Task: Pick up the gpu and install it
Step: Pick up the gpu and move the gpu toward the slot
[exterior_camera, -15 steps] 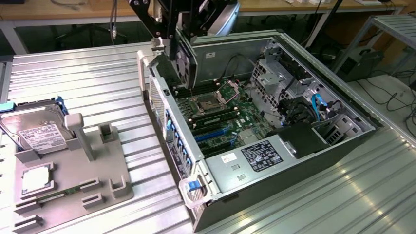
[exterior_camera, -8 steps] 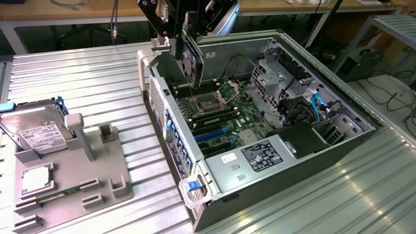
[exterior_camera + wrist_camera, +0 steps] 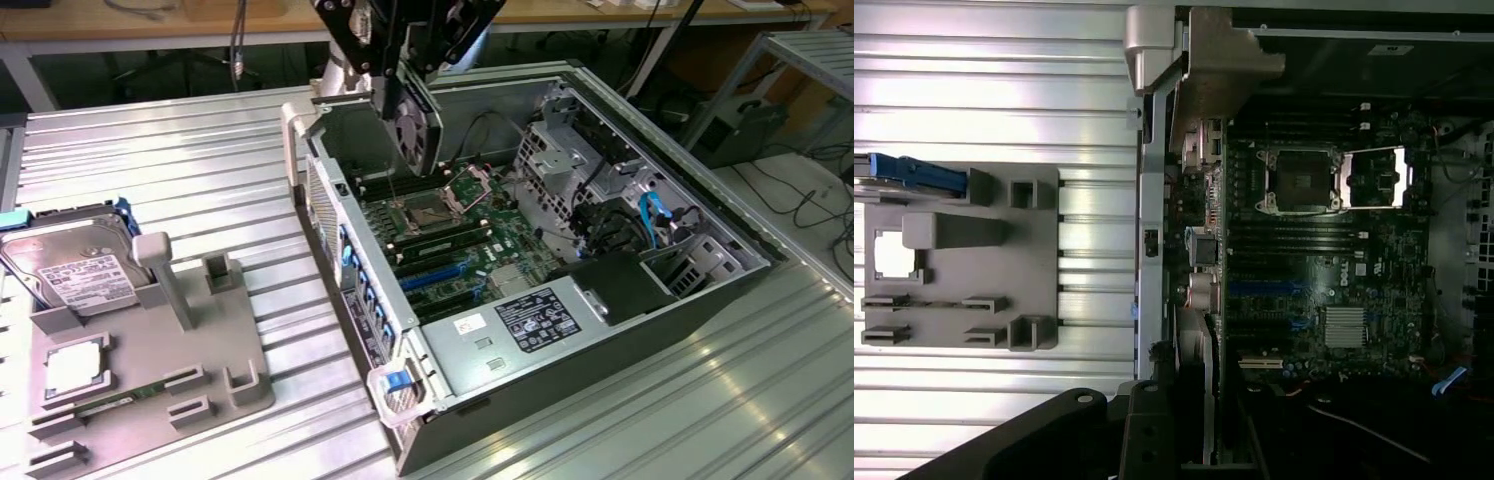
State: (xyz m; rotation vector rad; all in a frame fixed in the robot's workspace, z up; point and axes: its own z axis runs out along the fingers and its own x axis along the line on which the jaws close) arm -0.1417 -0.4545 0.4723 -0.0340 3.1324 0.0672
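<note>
My claw [image 3: 398,85] is pinched narrow on the top edge of the gpu [image 3: 419,130], card hanging upright above the open pc case [image 3: 667,200] over the motherboard [image 3: 454,240] near the rear wall, hard drive [image 3: 74,270] on the grey holder [image 3: 200,370] well apart at the exterior view's left

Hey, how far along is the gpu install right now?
Done: the gpu is picked up, clear of the grey fixture; the gripper has it clamped between its fingers. In hand: it hangs edge-down over the open computer case, above the motherboard. Left: seating it; the card is not yet in the blue expansion slots.
</note>
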